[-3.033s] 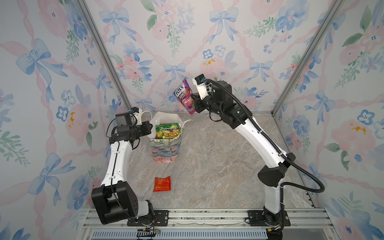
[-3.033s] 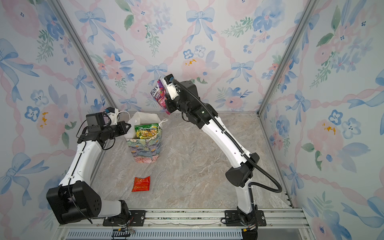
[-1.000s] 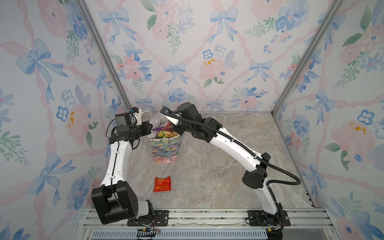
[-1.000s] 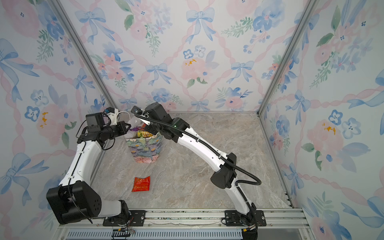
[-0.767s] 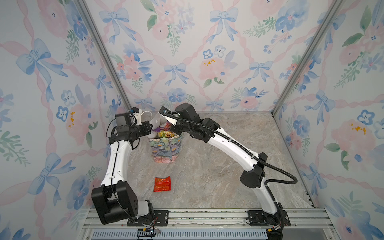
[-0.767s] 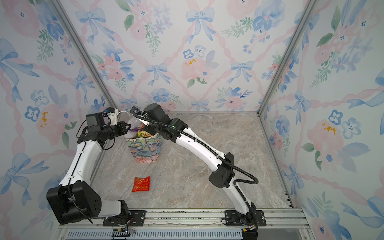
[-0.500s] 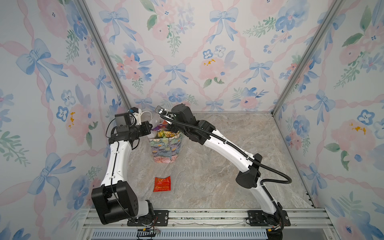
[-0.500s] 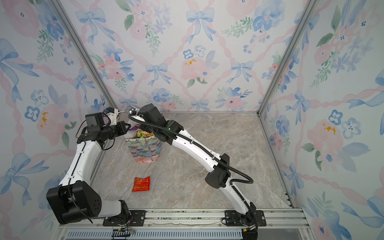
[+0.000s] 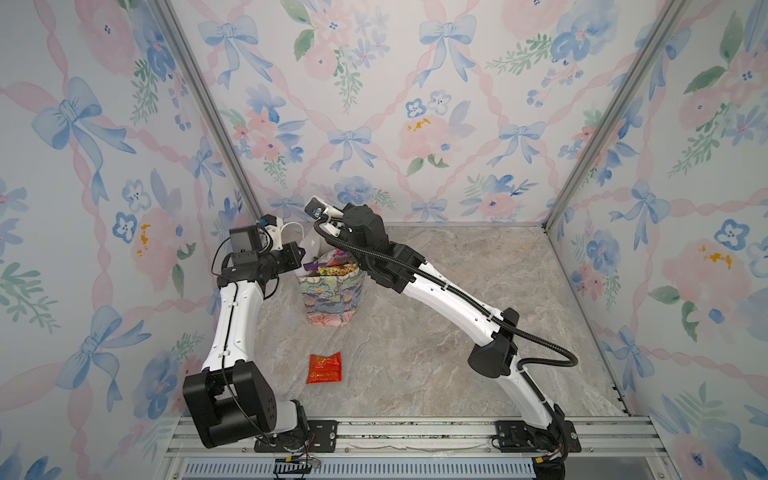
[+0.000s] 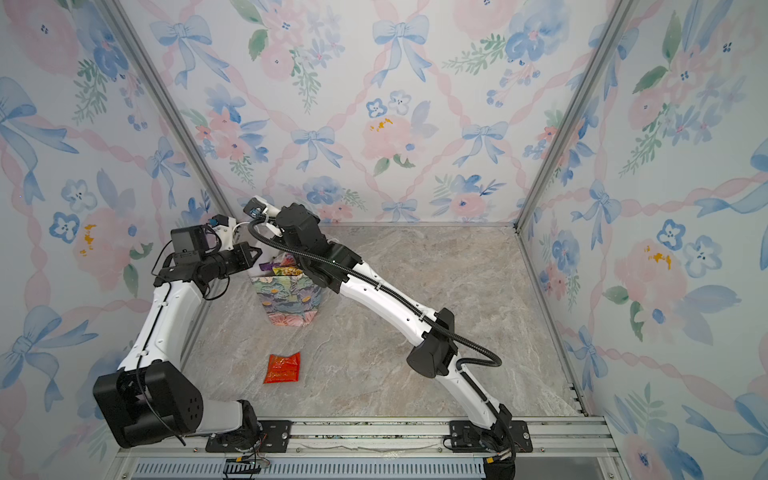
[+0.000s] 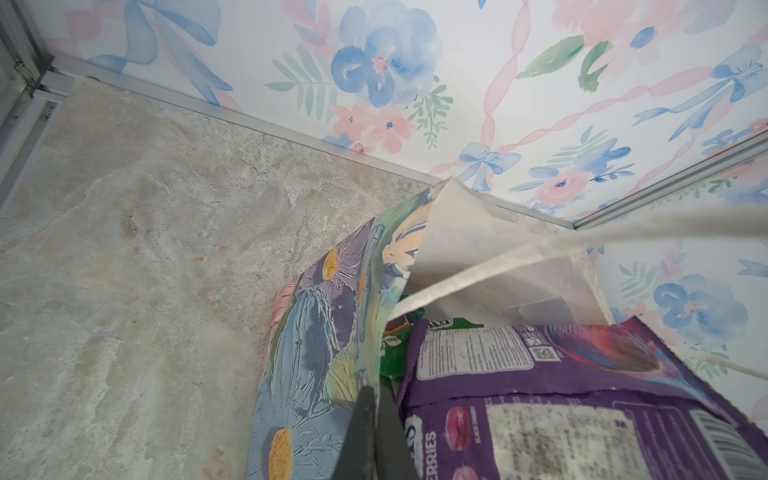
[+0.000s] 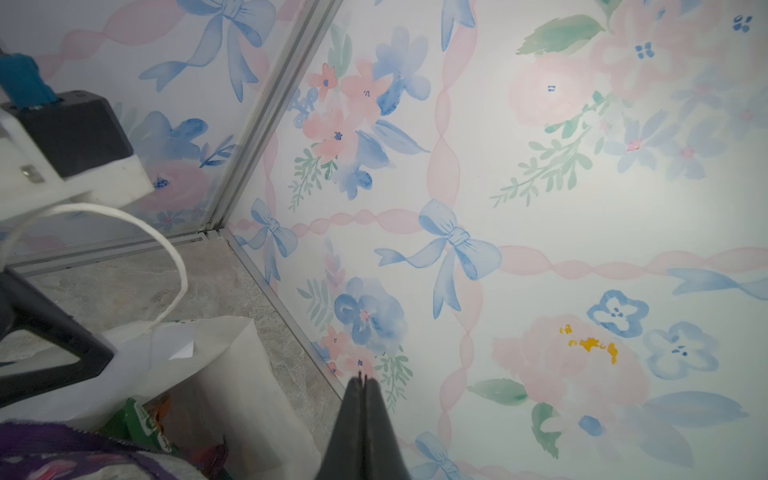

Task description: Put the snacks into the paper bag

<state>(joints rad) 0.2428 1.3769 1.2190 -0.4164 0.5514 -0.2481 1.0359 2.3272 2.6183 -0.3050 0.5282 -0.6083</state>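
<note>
The flowered paper bag (image 9: pixel 330 299) (image 10: pixel 286 301) stands upright near the back left, stuffed with snacks. A purple packet (image 11: pixel 561 395) (image 9: pixel 312 266) lies on top and pokes over the rim, with a green packet (image 11: pixel 392 353) under it. My left gripper (image 11: pixel 376 399) (image 9: pixel 300 255) is shut on the paper bag's rim at its left side. My right gripper (image 12: pixel 361 380) is shut and holds nothing; it hangs over the bag's far edge, pointing at the back wall. A red-orange packet (image 9: pixel 324 368) (image 10: pixel 282 368) lies flat on the table in front of the bag.
The marble table (image 9: pixel 457 374) is boxed in by flowered walls on three sides, with metal corner posts (image 9: pixel 208 124). The bag's white cord handle (image 12: pixel 166 245) arches up beside the left wrist camera. A metal rail (image 9: pixel 415 432) runs along the front edge.
Three seconds ago my right gripper held the purple packet high above the bag. It came down to the bag's mouth, left the packet there and drifted left, now without it. The left arm stayed still.
</note>
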